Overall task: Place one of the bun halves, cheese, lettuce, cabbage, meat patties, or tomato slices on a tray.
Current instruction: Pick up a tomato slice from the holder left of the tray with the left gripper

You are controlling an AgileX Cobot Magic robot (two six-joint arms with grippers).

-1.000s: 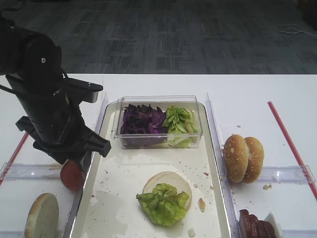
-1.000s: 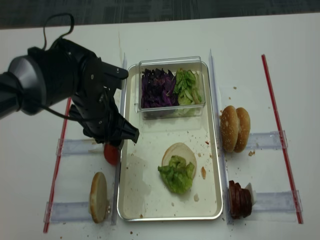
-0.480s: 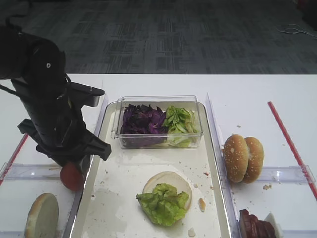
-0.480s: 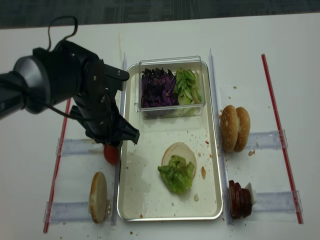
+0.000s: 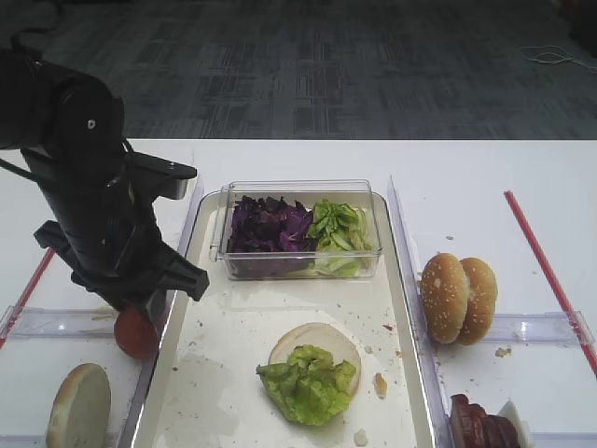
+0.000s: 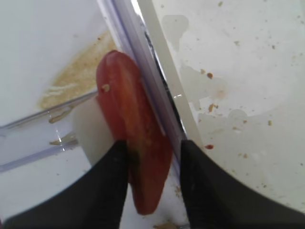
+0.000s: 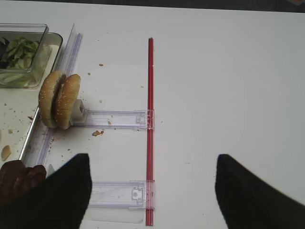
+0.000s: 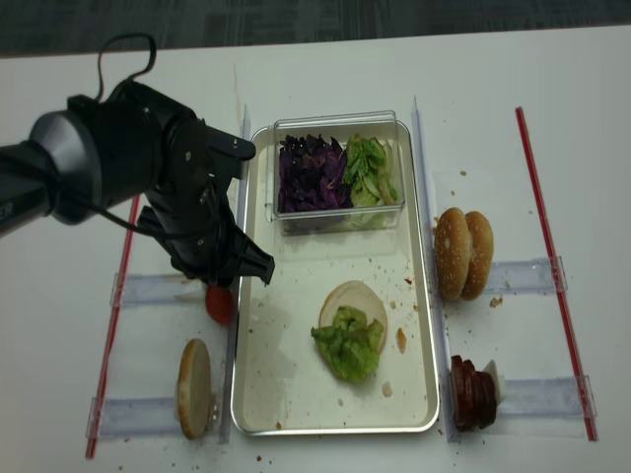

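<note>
Slightly lower than a second ago, the left gripper (image 6: 150, 179) sits over the tomato slice (image 6: 133, 148) at the left outer rim of the tray (image 5: 187, 373), and its two black fingers have drawn in until they bracket the slice. The wrist view shows one finger (image 6: 107, 186) against the slice's left face and the other just beside its right face, so the claw pinches the tomato slice or is about to; the slice stands on edge, leaning on the clear plastic strip (image 6: 138, 57) that runs along the tray's rim, with a white block behind it.

Inside the tray, a pale flat bun half (image 5: 315, 343) lies near the middle with ruffled lettuce (image 5: 308, 381) on its near side. A clear plastic tub (image 5: 298, 229) at the tray's far end holds purple cabbage (image 5: 266, 227) on the left and green lettuce strips on the right. Another bun half (image 5: 79, 406) stands on edge off the tray's near left corner. Two sesame bun halves (image 5: 459, 299) stand together beyond the right rim, and meat patties (image 5: 478, 425) sit near the near right corner.

The right gripper (image 7: 150, 191) hangs spread wide above the table's right side, holding nothing.
</note>
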